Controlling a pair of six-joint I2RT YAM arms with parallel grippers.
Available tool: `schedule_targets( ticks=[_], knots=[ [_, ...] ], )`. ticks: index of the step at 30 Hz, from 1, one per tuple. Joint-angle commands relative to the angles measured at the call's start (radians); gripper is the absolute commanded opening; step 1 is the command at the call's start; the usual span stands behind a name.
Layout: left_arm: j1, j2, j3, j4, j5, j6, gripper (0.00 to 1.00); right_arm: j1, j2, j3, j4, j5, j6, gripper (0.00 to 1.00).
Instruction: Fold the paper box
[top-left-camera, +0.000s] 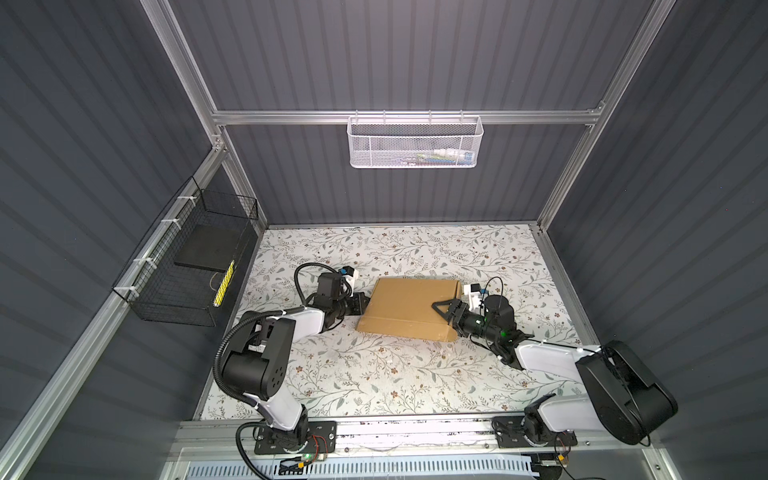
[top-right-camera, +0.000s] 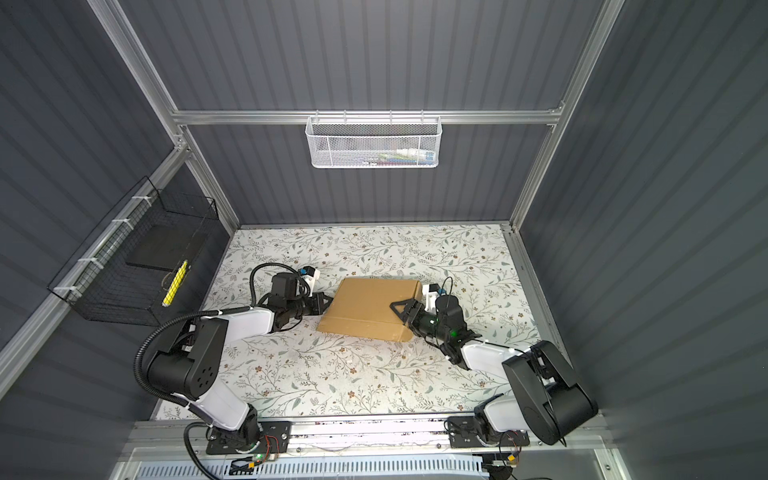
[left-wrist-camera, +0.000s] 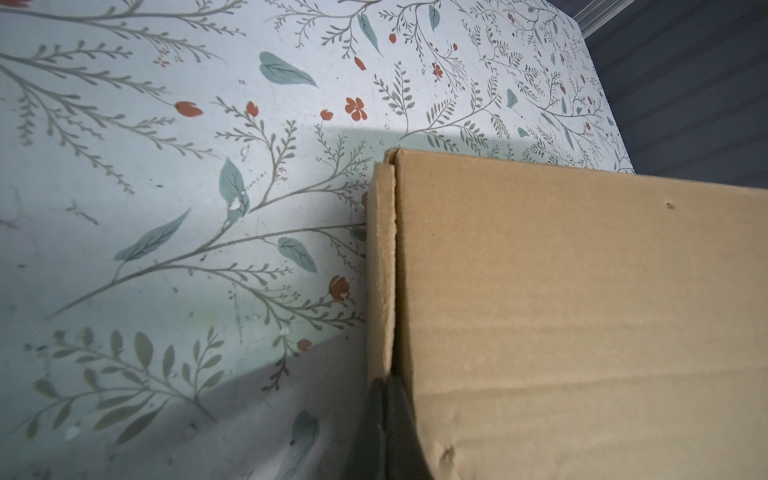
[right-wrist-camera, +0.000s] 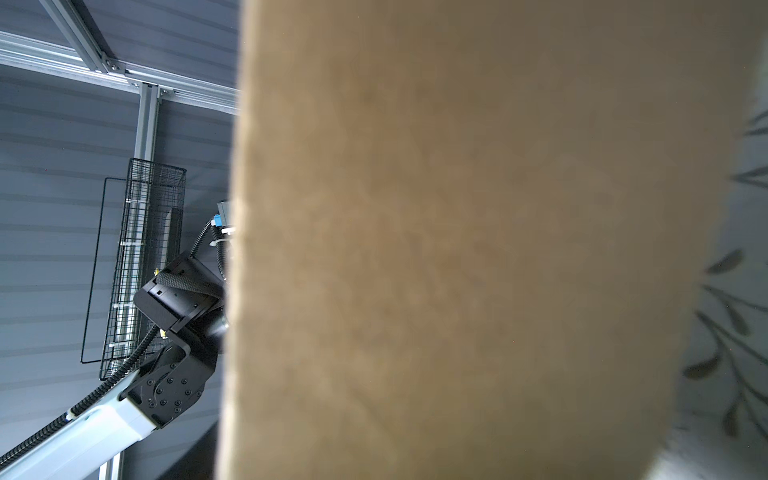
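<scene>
In a top view the paper box (top-left-camera: 403, 305) is braced at nine o'clock by the closed left gripper (top-left-camera: 362, 305). Its top is seemingly pressed down at three o'clock by the right gripper (top-left-camera: 445, 312), jaws apart.

Surface (top-left-camera: 374, 374): flat rectangular top, pale, printed all over with grey-green branches, leaves and small reddish-brown flowers; same surface (top-right-camera: 332, 374) in both top views.
Edges: grey ribbed walls on three sides, metal rail along the near side.
Surface (left-wrist-camera: 166, 208) close up: fine scuffs and specks on the print, shaded band next to the cardboard.
Resting on it: one paper box (top-left-camera: 409, 307), plain brown cardboard, shallow, lid down.
Position: about mid-surface, turned a little off square to the edges.
Paper box (left-wrist-camera: 582, 311) detail: narrow side wall beside the lid edge, thin seam between.
Right wrist view: paper box (right-wrist-camera: 457, 249) blurred, filling most of the frame.
</scene>
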Motion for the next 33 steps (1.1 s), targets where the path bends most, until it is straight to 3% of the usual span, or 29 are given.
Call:
schedule_targets(
  ticks=[1, 11, 33],
  knots=[
    [-0.018, 0.02, 0.019, -0.059, 0.022, 0.0, 0.0, 0.016, 0.005, 0.036, -0.01, 0.013, -0.014, 0.71],
    [-0.023, 0.007, 0.023, -0.072, 0.008, -0.003, 0.0, 0.022, 0.005, 0.046, -0.009, 0.016, -0.012, 0.63],
    [0.013, -0.161, 0.098, -0.181, -0.074, -0.017, 0.41, 0.016, -0.044, 0.03, -0.011, 0.027, -0.03, 0.56]
  ],
)
